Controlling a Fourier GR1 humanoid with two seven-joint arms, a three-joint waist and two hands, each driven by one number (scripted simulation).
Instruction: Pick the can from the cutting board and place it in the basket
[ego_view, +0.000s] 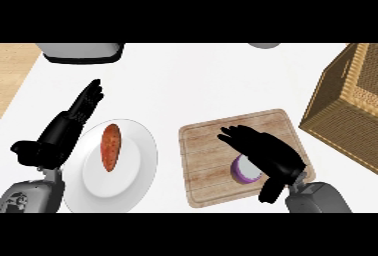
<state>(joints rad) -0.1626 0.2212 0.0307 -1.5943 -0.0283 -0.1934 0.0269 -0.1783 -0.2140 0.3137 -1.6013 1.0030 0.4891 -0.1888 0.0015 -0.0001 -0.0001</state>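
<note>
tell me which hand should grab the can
Right. The right hand is already over the can on the board, on the basket's side. The left hand rests by the plate.

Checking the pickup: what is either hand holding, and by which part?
The right hand covers the can on the cutting board; a hold cannot be told. The left hand holds nothing.

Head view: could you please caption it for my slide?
Right hand over the can on the cutting board; basket at right.
</note>
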